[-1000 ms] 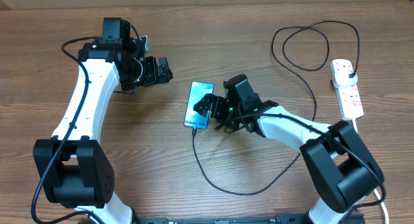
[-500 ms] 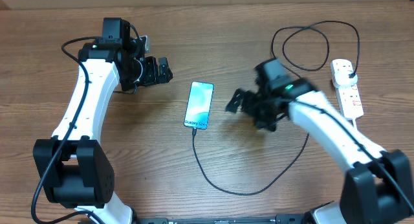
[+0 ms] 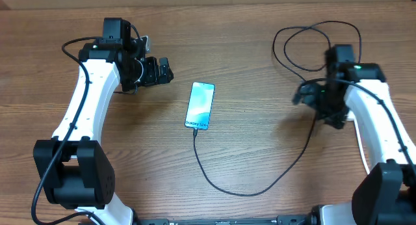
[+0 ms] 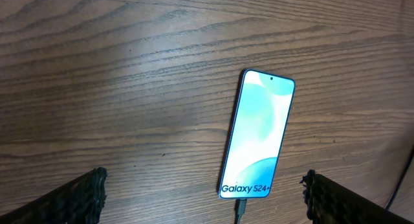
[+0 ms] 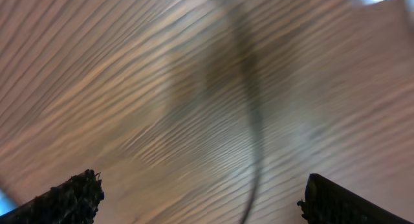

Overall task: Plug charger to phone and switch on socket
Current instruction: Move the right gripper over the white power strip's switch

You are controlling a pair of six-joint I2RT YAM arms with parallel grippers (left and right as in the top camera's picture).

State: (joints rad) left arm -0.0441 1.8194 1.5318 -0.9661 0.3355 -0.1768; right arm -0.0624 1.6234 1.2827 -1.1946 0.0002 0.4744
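– Your right claw [image 5: 200,199] hangs wide and empty above the charger [image 5: 257,133] cable at the right side of the table [image 3: 260,30]; your left claw [image 3: 159,71] is equally wide, empty, looking down on the phone [image 4: 257,136].
– Which step does that leave you on?
– The connector [image 4: 240,210] looks seated in the phone's bottom edge, so you're on the socket. Your right arm [image 3: 372,105] seems to cover it from above; find its switch, then press. Readable writing: only "Galaxy S24" across the phone's lower end.
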